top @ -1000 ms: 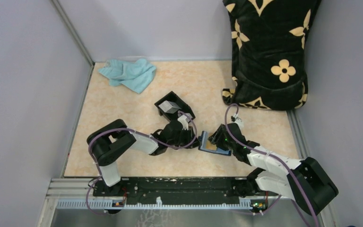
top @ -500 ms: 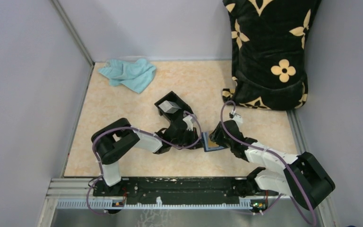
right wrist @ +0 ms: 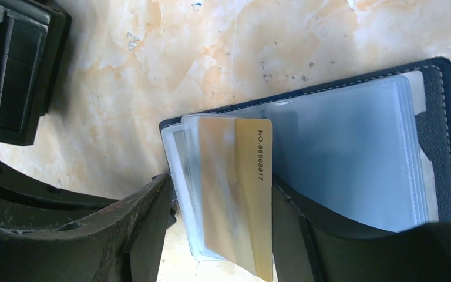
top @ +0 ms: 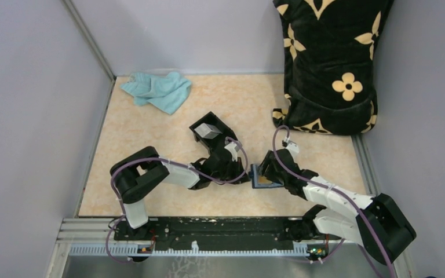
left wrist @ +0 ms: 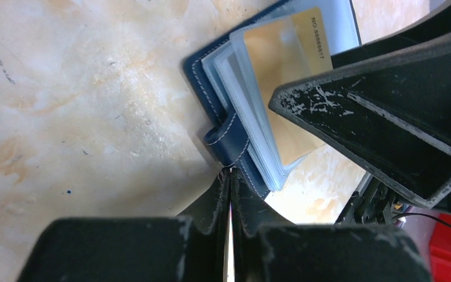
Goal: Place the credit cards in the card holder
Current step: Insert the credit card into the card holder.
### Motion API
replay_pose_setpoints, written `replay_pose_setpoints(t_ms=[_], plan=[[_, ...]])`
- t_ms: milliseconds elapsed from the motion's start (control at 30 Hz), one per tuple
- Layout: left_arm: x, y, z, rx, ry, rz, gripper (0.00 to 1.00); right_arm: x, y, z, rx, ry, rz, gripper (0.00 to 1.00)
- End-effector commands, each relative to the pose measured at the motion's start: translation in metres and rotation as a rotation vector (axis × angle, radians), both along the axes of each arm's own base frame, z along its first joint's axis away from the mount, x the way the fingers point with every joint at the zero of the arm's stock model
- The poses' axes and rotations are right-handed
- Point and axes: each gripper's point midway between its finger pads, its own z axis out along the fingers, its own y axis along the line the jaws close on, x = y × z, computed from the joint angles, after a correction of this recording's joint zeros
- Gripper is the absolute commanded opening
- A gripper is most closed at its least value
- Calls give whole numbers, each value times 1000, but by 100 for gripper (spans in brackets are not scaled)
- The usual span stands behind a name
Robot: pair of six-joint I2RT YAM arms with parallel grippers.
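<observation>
The navy card holder (top: pixel 265 182) lies open on the table between my two grippers. My left gripper (top: pixel 244 174) is shut on its closing tab (left wrist: pixel 226 138), at the wallet's edge (left wrist: pixel 197 61). An orange-yellow credit card (right wrist: pixel 235 194) sits partway inside one of the clear sleeves (right wrist: pixel 340 153), its numbered edge sticking out. My right gripper (right wrist: pixel 220 182) is open and straddles this card and the sleeves; one finger stands just beside the card's edge, the other a little apart. In the top view the right gripper (top: pixel 262 168) is over the wallet. A pale grey card (top: pixel 208 131) lies in the black box.
The black open-topped box (top: pixel 196 130) stands just behind the left gripper. A teal cloth (top: pixel 159 91) lies at the back left. A black flowered bag (top: pixel 330 63) stands at the back right. Grey walls close in both sides.
My left gripper has stayed at the wallet's left edge. The wallet has shifted a little right, and both grippers are still close together.
</observation>
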Motion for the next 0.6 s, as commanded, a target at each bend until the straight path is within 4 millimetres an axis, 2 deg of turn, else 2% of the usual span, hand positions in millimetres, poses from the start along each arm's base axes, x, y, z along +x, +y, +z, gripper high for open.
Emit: replay_pose_setpoints(t_ms=[0, 233, 367, 433, 567], plan=[[-9, 43, -53, 248, 75, 63, 6, -51, -41, -41, -177, 196, -12, 60], [-4, 42, -59, 281, 107, 109, 4, -48, -39, -37, -175, 186, -8, 65], [-1, 39, -54, 275, 112, 122, 5, -47, -40, -32, -195, 172, -13, 66], [0, 40, -49, 270, 104, 136, 12, -46, -40, -28, -197, 165, -14, 66], [1, 38, -39, 248, 84, 144, 31, -44, -37, -23, -189, 157, -3, 67]])
